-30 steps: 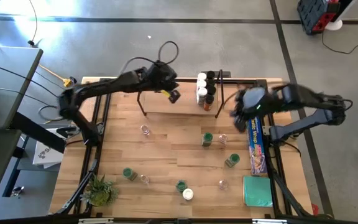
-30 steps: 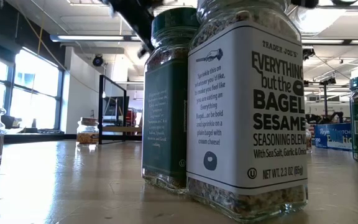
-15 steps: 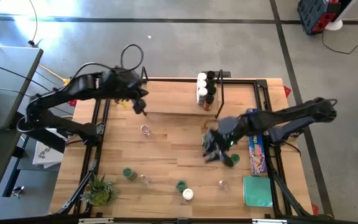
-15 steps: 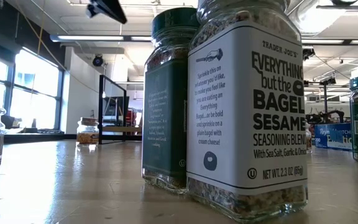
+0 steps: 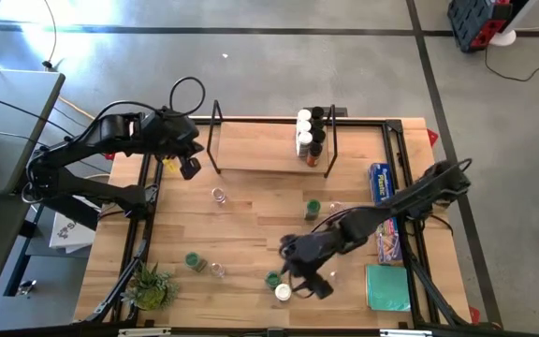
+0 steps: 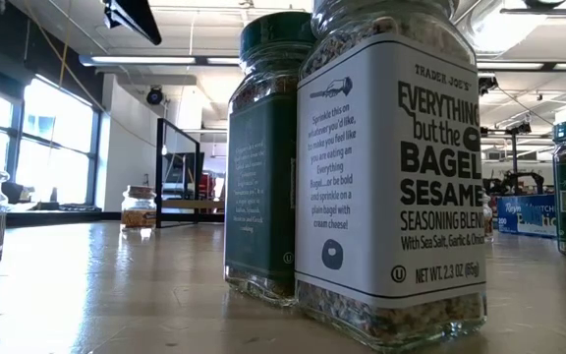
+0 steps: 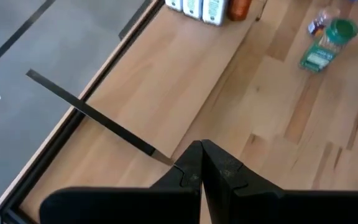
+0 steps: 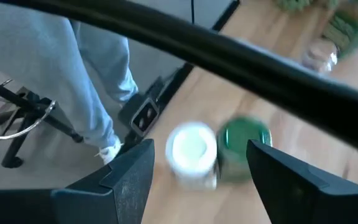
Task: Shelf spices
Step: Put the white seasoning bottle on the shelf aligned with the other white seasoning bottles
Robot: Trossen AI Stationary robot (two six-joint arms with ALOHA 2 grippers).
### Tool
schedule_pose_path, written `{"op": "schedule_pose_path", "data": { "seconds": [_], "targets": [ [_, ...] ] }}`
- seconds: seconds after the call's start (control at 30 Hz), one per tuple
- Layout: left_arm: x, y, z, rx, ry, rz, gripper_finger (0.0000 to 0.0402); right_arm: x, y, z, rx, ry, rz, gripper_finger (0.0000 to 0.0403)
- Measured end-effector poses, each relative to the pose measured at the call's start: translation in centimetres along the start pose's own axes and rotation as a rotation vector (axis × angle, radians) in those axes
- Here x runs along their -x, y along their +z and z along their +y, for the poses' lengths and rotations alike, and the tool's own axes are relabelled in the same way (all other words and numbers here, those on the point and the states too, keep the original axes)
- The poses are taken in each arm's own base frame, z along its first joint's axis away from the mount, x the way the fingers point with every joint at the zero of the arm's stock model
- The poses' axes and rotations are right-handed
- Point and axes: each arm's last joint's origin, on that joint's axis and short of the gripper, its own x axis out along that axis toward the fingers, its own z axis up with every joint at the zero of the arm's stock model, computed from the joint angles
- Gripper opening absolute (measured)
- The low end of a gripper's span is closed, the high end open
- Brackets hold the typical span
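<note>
Several spice jars stand at the right end of the shelf (image 5: 269, 142), whose pale board (image 7: 166, 68) lies at the table's far side. More jars stand loose on the table, among them a white-lidded jar (image 5: 283, 292) and a green-lidded jar (image 5: 272, 279) side by side near the front edge. My right gripper (image 5: 299, 273) hovers open just right of these two. In the right wrist view the white-lidded jar (image 8: 191, 149) and green-lidded jar (image 8: 244, 140) show ahead between its fingers, untouched. My left gripper (image 5: 187, 167) is shut and empty, off the shelf's left end.
Other loose jars include a green-lidded one (image 5: 313, 208), a clear one (image 5: 218, 195) and a green-lidded one (image 5: 193, 260). A blue wrap box (image 5: 384, 211) and a green pad (image 5: 386, 286) lie at the right. A small plant (image 5: 150, 285) stands at the near left corner.
My right gripper has swung from beside the shelf's right end toward the near edge and the left, ending by the white- and green-lidded jars. My left gripper has drawn back from over the shelf toward the table's left edge. No jar has moved.
</note>
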Motion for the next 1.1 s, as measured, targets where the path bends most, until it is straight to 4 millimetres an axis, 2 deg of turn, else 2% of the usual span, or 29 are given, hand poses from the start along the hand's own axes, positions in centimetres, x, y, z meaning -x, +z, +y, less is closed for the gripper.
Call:
{"op": "schedule_pose_path", "data": {
  "seconds": [0.13, 0.27, 0.33, 0.47, 0.67, 0.83, 0.97, 1.1],
  "targets": [
    [0.0, -0.2, 0.0, -0.021, -0.022, 0.017, 0.0, -2.4, 1.5, 0.4, 0.051, 0.019, -0.004, 0.025],
    [0.1, -0.5, -0.1, -0.035, -0.045, 0.049, 0.0, -3.9, 1.7, 1.1, 0.06, -0.007, 0.038, 0.025],
    [0.1, -0.6, 0.0, -0.051, -0.045, 0.058, 0.0, -4.1, 1.6, 1.7, 0.032, -0.023, 0.062, 0.025],
    [0.1, -0.8, 0.0, -0.06, -0.046, 0.077, 0.0, -4.3, 0.3, 3.2, -0.158, -0.12, 0.159, 0.025],
    [0.1, -0.8, 0.0, -0.061, -0.047, 0.078, 0.0, -4.5, 0.0, 5.7, -0.331, -0.259, 0.124, 0.025],
    [0.1, -0.8, 0.0, -0.079, -0.047, 0.078, 0.0, -4.3, -0.7, 5.5, -0.447, -0.374, 0.146, 0.025],
    [0.1, -0.8, 0.0, -0.087, -0.047, 0.078, 0.0, -4.4, -0.2, 5.5, -0.413, -0.369, 0.095, 0.025],
    [0.1, -0.8, 0.0, -0.087, -0.048, 0.078, 0.0, -5.2, -0.6, 5.4, -0.404, -0.357, 0.12, 0.025]
  ]
}}
